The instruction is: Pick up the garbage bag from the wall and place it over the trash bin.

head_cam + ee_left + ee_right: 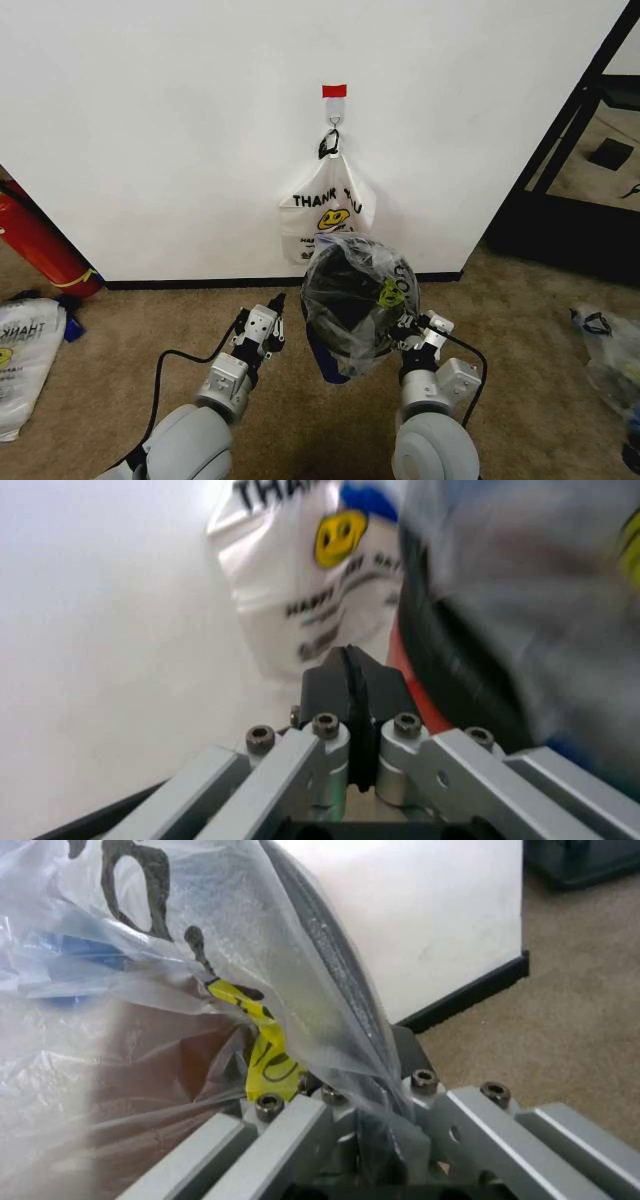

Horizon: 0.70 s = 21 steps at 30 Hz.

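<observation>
Covering the trash bin (345, 300), the garbage bag (375, 270) sits pinched in the right gripper (408, 325); left gripper (275, 305) closed empty.

Right gripper (375, 1136): jaws closed on a fold of film, metal linkage bars and bolt heads seen below. Garbage bag (150, 952): clear, thin plastic, stretched and creased, with black lettering, a blue patch and a crumpled yellow print. Trash bin (330, 967): dark rim covered by the film, pressed against the gripper. Wall (430, 915): white, black baseboard at foot. Carpet (570, 1020): beige.
</observation>
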### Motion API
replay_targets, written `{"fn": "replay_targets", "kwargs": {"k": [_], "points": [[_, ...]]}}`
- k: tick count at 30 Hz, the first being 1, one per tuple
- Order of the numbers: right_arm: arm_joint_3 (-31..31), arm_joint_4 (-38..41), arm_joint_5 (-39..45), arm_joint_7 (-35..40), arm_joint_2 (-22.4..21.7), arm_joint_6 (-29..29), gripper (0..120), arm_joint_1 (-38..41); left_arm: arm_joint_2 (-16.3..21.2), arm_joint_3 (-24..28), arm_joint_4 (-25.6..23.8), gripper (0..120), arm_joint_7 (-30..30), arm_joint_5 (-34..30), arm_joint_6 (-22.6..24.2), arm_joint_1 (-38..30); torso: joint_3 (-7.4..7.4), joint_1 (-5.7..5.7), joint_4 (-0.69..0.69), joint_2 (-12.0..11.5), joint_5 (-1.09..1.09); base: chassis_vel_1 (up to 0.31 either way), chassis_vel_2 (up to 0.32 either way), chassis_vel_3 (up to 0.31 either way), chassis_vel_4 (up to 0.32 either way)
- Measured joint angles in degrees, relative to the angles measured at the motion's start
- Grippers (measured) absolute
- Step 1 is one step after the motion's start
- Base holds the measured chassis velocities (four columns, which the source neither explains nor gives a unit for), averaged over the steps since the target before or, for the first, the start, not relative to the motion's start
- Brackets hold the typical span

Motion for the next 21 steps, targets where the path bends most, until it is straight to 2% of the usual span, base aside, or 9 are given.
{"fn": "replay_targets", "kwargs": {"k": [2, 3, 5, 10, 12, 15, 18, 21], "points": [[0.5, 0.1, 0.0, 0.0, -0.1, 0.0, 0, -0.2, 0.0, 0.2, -1.2, 0, 0.0, -0.5, -0.2, -0.1, 0.00, 0.00, 0.00, 0.0, 0.01, 0.000, 0.000, 0.000, 0.000], [1.0, 0.2, 0.0, 0.0, -0.1, 0.0, 0, -0.4, 0.2, 0.8, -2.1, 5, 0.0, -1.0, -0.3, -0.6, 0.00, 0.00, -0.01, 0.0, 0.00, 0.000, 0.000, 0.000, 0.000], [1.1, 0.2, 0.0, -0.1, 0.0, 0.0, 0, -0.4, 0.3, 1.0, -2.3, 7, 0.0, -1.2, -0.4, -0.8, 0.00, 0.00, -0.02, 0.0, 0.00, 0.000, 0.000, 0.000, 0.000], [0.7, 0.1, -0.7, -0.3, 0.7, 0.0, 0, -0.5, 0.2, 1.8, -2.8, 29, 1.6, -1.2, -2.9, -1.4, 0.00, 0.00, 0.00, 0.0, 0.00, 0.000, 0.000, 0.000, 0.000], [0.6, 0.0, -0.8, -0.3, 0.8, 0.0, 0, -0.5, 0.1, 2.0, -2.7, 32, 1.9, -0.9, -3.0, -1.7, 0.00, 0.00, 0.00, 0.0, 0.00, 0.000, 0.000, 0.000, 0.000], [0.3, -0.2, -1.2, -0.5, 1.0, 0.0, 0, -0.6, -0.2, 2.5, -1.6, 45, 2.3, -0.4, -3.1, -2.5, 0.00, 0.00, 0.00, 0.0, 0.00, 0.000, 0.000, 0.000, 0.000], [0.1, -0.2, -1.3, -0.5, 1.0, 0.0, 0, -0.5, -0.4, 2.6, -1.1, 49, 2.3, -0.5, -2.8, -2.9, 0.00, 0.00, -0.01, 0.0, 0.00, 0.000, 0.000, 0.000, 0.000], [-0.2, -0.2, -1.3, -0.5, 0.8, 0.0, 0, -0.4, -0.5, 2.6, -0.5, 38, 2.3, -0.6, -2.2, -3.0, 0.00, 0.00, 0.00, 0.0, 0.00, 0.000, 0.000, 0.000, 0.000]]}}
